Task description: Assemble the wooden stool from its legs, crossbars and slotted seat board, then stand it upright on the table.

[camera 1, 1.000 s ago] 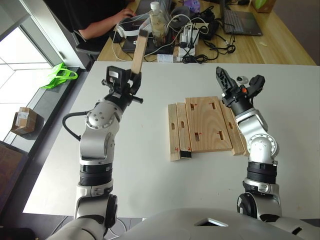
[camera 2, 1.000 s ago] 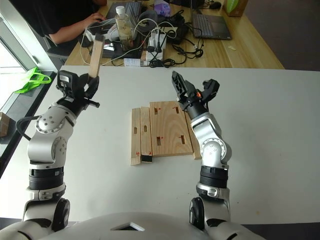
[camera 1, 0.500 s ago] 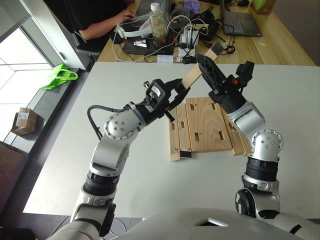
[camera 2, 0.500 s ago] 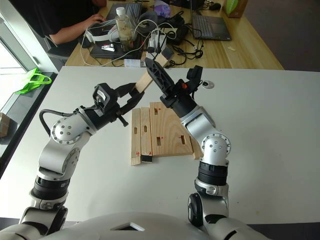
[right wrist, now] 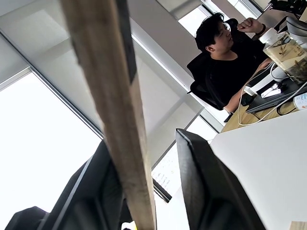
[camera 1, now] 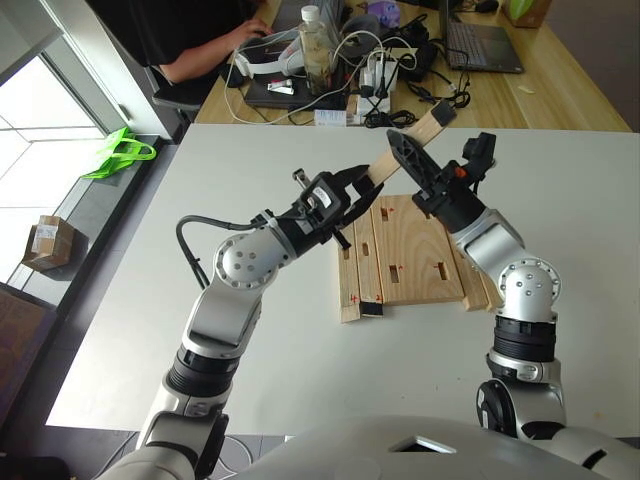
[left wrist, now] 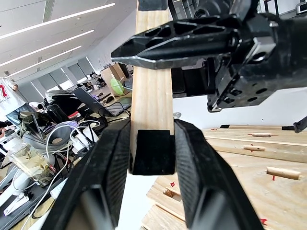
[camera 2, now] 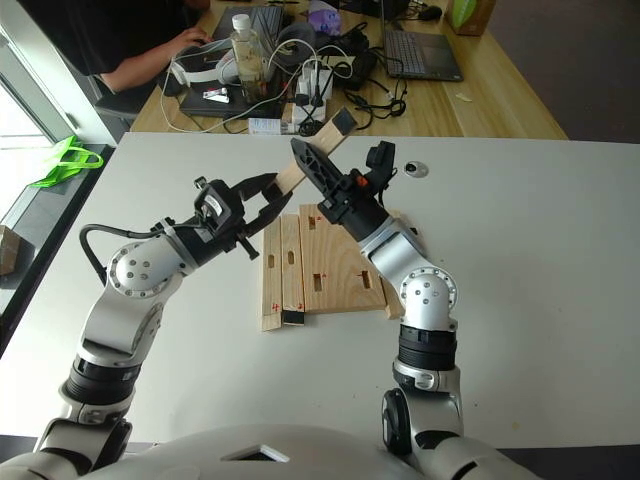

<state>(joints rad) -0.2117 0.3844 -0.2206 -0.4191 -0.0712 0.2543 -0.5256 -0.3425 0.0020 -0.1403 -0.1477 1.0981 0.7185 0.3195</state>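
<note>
- Step in hand, as judged: transfer of one wooden leg (camera 1: 430, 120) from claw to claw. Assembly proper had not begun, as the slotted seat board (camera 1: 420, 250) lay flat at frame centre of the head views, with loose bars (camera 1: 348, 265) just beside its long edges.
- The left gripper (left wrist: 152, 139) was clamped on the lower end of the leg. It held the leg slanted toward upper centre of the head views, above the board's far edge and apart from it.
- The right gripper (camera 1: 405, 150) straddled the leg higher up with its fingers spread, not yet bearing on the wood.
- Next move, as judged: the right fingers must close squarely on the leg's flat faces before the left claw lets go — an early release would drop the leg onto the board.
- The left wrist view showed both of that claw's pads (left wrist: 115, 158) pressed against opposite faces of the leg, a contact the head views also showed.
- The right wrist view showed a clear gap between the leg and one finger (right wrist: 206, 187) — the head views gave that pair edge-on, so the gap could not be read there.
- The head views supplied the layout of leg, board and table (camera 1: 120, 300).
</note>
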